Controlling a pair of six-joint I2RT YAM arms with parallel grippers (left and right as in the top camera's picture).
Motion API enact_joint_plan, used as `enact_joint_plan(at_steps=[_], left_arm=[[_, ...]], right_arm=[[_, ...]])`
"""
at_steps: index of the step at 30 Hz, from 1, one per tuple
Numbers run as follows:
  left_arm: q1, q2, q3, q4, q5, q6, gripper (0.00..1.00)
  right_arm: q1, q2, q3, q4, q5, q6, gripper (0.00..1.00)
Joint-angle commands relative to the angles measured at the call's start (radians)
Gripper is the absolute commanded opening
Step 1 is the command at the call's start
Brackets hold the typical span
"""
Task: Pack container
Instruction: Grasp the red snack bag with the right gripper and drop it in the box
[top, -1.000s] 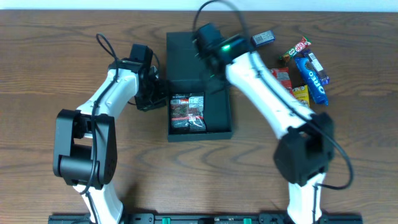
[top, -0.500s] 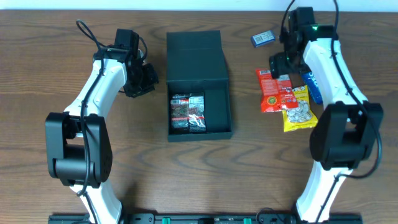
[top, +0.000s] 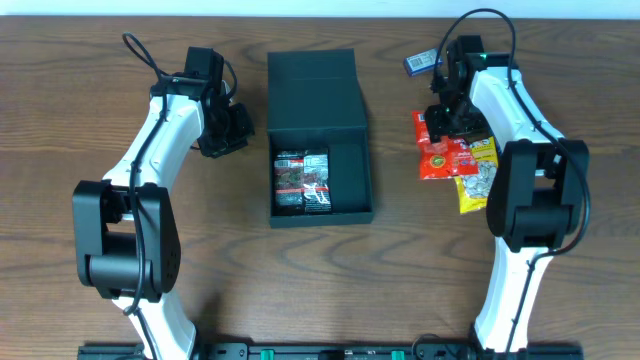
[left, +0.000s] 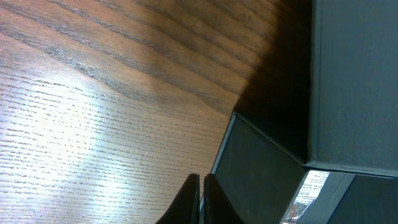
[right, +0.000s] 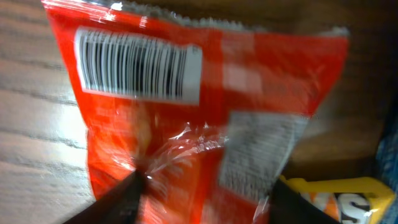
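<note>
1. Up top in the overhead view, the container sat mid-tabletop, lid flapped back toward the far edge. One dark packet lay in the left half of the tray and the right half was bare. The left hand hung just beside the container's left wall, carrying nothing. The right hand was over the red packet, with a yellow packet touching that one and a small blue-grey pack near the far edge.

2. Left wrist view: its fingers were pressed together on nothing, close to the container's corner but apart from it. Plenty of bare wood on that side.

3. Right wrist view was blurry, but the right hand looked spread, one dark tip on either side of the red packet. Couldn't tell if they were touching it yet.

4. My take: pinch the red packet across its middle, and get low enough to catch film, not air. Watch the yellow one at its edge so it doesn't get dragged along.

5. Room-wise, the wood between the snack pile and the container looked open. I'd lift over the right wall and drop into the bare half. The lid and the left hand were both out of that path.
</note>
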Motion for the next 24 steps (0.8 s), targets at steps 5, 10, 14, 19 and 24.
enact_joint_plan(at_steps=[5,10,14,19,24], left_arm=[[0.001,-0.015,0.019,-0.003,-0.011,0.015,0.06],[0.001,-0.015,0.020,-0.004,-0.025,0.019,0.06],[0.002,-0.015,0.024,-0.005,-0.039,0.026,0.06],[0.006,-0.015,0.051,-0.023,-0.090,0.027,0.06],[0.048,-0.015,0.113,-0.056,-0.151,0.054,0.06]], right_arm=[[0.004,0.040,0.009,-0.018,-0.025,0.022,0.06],[0.011,0.033,0.137,-0.108,-0.033,0.049,0.01],[0.040,0.014,0.309,-0.219,-0.036,0.072,0.01],[0.142,-0.071,0.461,-0.275,-0.059,0.135,0.01],[0.282,-0.099,0.448,-0.325,-0.142,0.252,0.01]])
